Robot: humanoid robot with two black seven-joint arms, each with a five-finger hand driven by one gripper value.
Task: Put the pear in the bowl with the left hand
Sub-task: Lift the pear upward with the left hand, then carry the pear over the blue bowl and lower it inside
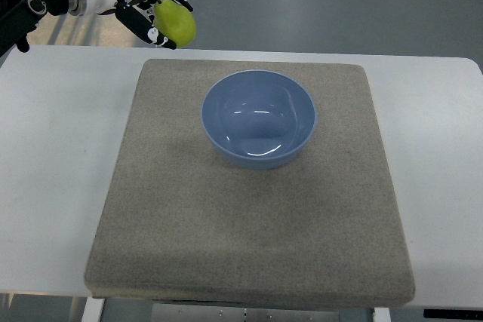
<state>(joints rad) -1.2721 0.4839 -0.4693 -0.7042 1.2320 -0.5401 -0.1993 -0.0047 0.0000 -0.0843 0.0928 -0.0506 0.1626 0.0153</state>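
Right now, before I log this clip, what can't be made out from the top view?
- Far side of the pear: covered by the left hand and its fingers.
- Left arm: cut off by the left edge.
- Right hand: out of frame.
- Table legs: mostly hidden under the table top.

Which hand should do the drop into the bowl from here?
Left. The left hand already grips the pear, held up at the top left, beyond the mat's far-left corner. The bowl sits empty mid-mat. The right hand is out of view.
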